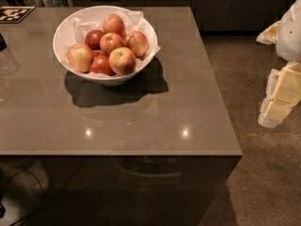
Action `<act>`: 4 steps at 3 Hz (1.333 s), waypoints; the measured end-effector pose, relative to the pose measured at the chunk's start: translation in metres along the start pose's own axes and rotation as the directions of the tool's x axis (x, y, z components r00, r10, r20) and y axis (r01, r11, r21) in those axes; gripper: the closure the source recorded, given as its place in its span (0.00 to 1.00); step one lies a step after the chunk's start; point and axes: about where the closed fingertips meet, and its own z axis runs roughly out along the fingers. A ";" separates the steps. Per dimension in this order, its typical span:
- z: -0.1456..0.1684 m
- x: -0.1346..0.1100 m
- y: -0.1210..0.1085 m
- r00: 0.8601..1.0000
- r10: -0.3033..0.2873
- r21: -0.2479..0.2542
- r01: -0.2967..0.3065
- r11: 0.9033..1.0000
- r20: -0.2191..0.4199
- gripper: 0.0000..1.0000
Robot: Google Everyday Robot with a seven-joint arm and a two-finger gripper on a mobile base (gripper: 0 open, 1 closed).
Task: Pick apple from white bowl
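Target apple (122,60): big, red with a yellow-orange patch, at the near rim of the white bowl (60,32), resting on the crumpled paper lining (136,18). It touches a small dark red apple (101,65) on its left and leans under the middle apple (111,42). A paler yellow-orange apple (80,56) sits at the left rim; don't take that one.

Bowl stands on the table (141,126), in the far-left part, well back from the near edge and the right edge.

Progress: nothing done yet, as I judge it. Apple is in the bowl and untouched. The gripper (278,102) hangs off the table's right side, over the floor (263,173), well apart from the bowl. The jaws stand wide open, and nothing shows in them. Left for you: reach, descend, grasp, lift out.

Room: the table between gripper and bowl is bare and glossy, so you have an open path in from the right. Watch the right table edge on the way over. The bowl rim is high on the near side, so coming from above looks safer than from the side. Neighbouring apples crowd the target; tight fit for the jaws. A marker tag (11,14) lies at the far-left corner, out of your way.
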 end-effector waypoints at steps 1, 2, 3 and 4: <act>-0.004 -0.003 -0.001 1.000 -0.001 0.004 0.001 1.000 0.005 0.00; -0.010 -0.019 -0.007 1.000 0.000 -0.008 0.000 1.000 -0.002 0.00; -0.013 -0.028 -0.001 0.997 -0.067 -0.011 0.067 0.998 0.028 0.00; -0.014 -0.029 -0.002 0.995 -0.097 -0.002 0.098 0.995 0.031 0.00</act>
